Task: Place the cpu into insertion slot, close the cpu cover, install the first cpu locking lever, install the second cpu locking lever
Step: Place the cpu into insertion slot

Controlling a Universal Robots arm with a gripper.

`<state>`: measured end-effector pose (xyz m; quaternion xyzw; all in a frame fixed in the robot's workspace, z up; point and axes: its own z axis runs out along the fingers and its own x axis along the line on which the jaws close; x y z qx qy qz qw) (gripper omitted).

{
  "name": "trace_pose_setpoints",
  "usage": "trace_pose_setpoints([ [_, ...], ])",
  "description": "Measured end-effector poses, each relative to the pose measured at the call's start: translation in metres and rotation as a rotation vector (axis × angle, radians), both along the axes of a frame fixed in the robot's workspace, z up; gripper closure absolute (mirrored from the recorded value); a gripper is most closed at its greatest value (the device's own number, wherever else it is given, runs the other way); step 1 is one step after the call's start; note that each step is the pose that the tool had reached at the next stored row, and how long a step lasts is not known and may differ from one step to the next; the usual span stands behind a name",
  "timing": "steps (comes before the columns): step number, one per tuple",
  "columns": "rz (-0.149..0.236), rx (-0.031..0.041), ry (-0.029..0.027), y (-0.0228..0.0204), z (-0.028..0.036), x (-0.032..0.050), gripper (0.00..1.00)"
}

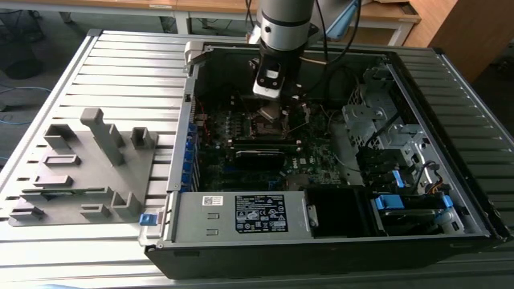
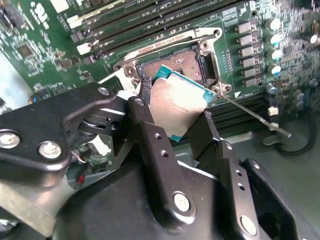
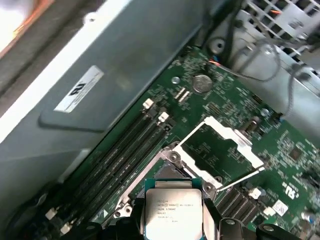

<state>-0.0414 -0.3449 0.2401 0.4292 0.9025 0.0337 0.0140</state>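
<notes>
Over the insertion slot point(image 2: 197, 62), the tool point(image 2: 174, 117) holds the cpu point(image 3: 172, 212) clamped by two opposite edges, while the cpu cover point(image 3: 231, 134) stands swung open beside that slot.

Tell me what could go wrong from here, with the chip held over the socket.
1. The flat square grey-topped cpu in the hand looks skewed against the silver-rimmed square insertion slot, so it might seat crooked.
2. The thin metal lever rod juts out beside the slot and could catch a finger.
</notes>
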Motion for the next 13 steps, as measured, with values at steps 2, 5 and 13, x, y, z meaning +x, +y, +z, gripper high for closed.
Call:
trace_pose_setpoints([
  [2, -0.035, -0.0021, 0.0000, 0.0000, 0.0000, 0.0000, 0.46],
  [5, -0.086, -0.0069, -0.0001, 0.0000, 0.0000, 0.0000, 0.46],
  [13, -0.224, -0.0168, 0.0002, 0.0000, 0.0000, 0.0000, 0.46],
])
